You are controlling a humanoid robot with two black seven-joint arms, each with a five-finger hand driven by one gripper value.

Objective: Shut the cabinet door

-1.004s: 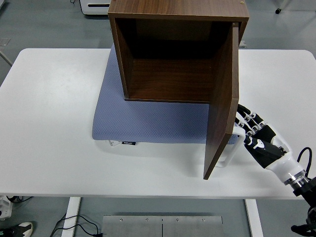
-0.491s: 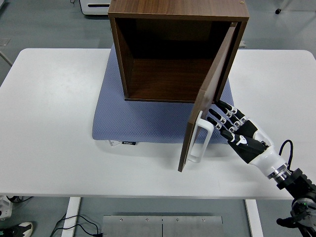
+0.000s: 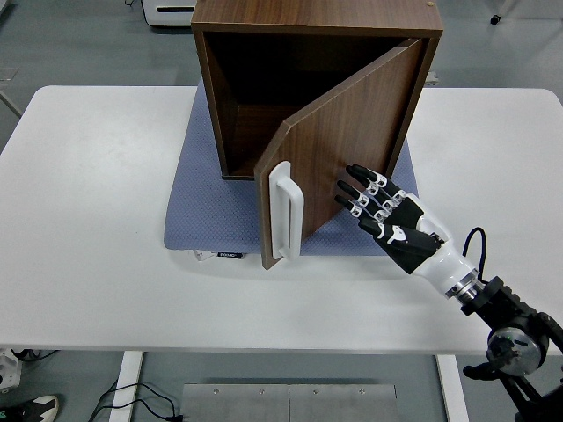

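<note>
Robot hand (image 3: pixel 369 195) pushing door (image 3: pixel 339 145), now roughly halfway shut vs wide open a second ago.
Cabinet (image 3: pixel 317 53) sits on blue mat (image 3: pixel 211 211) on table (image 3: pixel 88 220); fingers (image 3: pixel 356 186) flat, grasping nothing, tips against door face right of white handle (image 3: pixel 286 209). More swing left.

A robotics lab or test room: a plain white counter (image 3: pixel 97 220) stands on a grey floor (image 3: pixel 97 44), with cables (image 3: pixel 132 400) and a metal plate (image 3: pixel 290 403) below the robot hand (image 3: pixel 387 220), and white equipment (image 3: pixel 167 10) far beyond it.
</note>
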